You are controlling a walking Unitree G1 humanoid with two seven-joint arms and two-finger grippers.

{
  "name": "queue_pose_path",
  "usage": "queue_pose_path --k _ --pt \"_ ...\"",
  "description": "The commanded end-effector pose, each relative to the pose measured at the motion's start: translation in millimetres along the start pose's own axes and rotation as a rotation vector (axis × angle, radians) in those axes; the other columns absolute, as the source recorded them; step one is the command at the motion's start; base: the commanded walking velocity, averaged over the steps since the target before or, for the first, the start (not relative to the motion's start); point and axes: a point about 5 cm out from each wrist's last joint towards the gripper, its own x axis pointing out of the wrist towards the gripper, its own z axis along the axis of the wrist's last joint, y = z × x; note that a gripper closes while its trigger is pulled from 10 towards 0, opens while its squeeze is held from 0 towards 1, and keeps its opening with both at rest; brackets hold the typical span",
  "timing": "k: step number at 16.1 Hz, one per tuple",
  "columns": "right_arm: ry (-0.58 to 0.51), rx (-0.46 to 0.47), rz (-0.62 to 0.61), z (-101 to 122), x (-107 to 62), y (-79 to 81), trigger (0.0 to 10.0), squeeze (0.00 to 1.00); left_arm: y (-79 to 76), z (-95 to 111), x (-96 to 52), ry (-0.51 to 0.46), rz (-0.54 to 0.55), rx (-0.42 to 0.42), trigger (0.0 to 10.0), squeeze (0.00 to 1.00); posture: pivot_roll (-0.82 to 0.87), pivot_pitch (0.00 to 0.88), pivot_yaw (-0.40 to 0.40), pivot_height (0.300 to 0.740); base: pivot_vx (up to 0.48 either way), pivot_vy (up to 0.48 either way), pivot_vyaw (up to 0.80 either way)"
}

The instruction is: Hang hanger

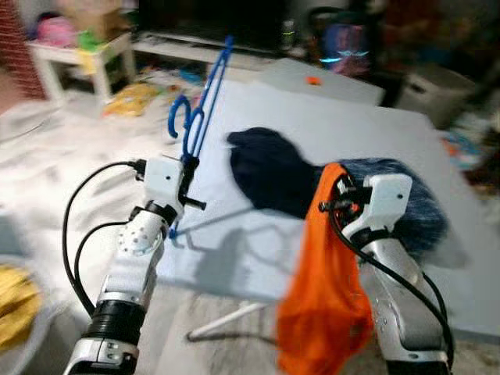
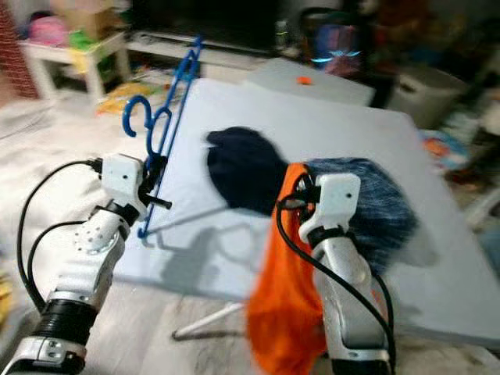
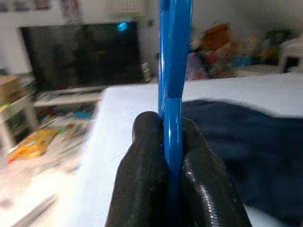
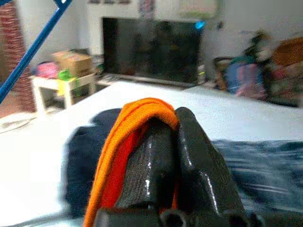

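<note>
Two things are being held up over the near edge of the white table (image 1: 367,125). On the left, a blue hanger (image 1: 205,101) is pinched upright in the left gripper (image 3: 170,156), hook up. On the right, an orange cloth (image 1: 324,305) is clamped in the right gripper (image 4: 173,137) and left dangling. A dark navy garment (image 1: 269,168) and a blue speckled one (image 1: 418,199) are seen lying farther back.

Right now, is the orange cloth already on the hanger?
No. The orange cloth hangs from the right gripper; the blue hanger stands bare in the left gripper.
</note>
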Motion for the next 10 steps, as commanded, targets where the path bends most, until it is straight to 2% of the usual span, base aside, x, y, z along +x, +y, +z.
queue_pose_path --k 1,2,8,10 --pt "-0.039 -0.013 -0.044 8.8 -0.3 -10.9 10.0 0.0 -14.6 -1.5 1.7 0.008 -0.038 -0.017 10.0 0.0 0.17 0.0 -0.111 0.74 0.3 0.0 0.0" --pt "-0.053 -0.016 -0.048 12.0 0.4 -11.5 10.0 0.0 -14.3 0.4 2.1 0.002 -0.032 -0.016 10.0 0.0 0.17 0.0 -0.111 0.74 0.3 0.0 0.0" --pt "-0.047 -0.018 -0.042 11.1 -0.2 -11.6 10.0 0.0 -16.6 1.1 0.2 -0.008 -0.003 0.0 10.0 0.0 0.17 0.0 -0.119 0.74 0.0 0.0 0.0" --pt "-0.053 -0.028 -0.016 17.9 6.3 -14.4 10.0 0.0 -18.2 0.9 -0.3 -0.006 -0.002 -0.001 10.0 0.0 0.17 0.0 -0.128 0.74 0.0 0.0 0.0"
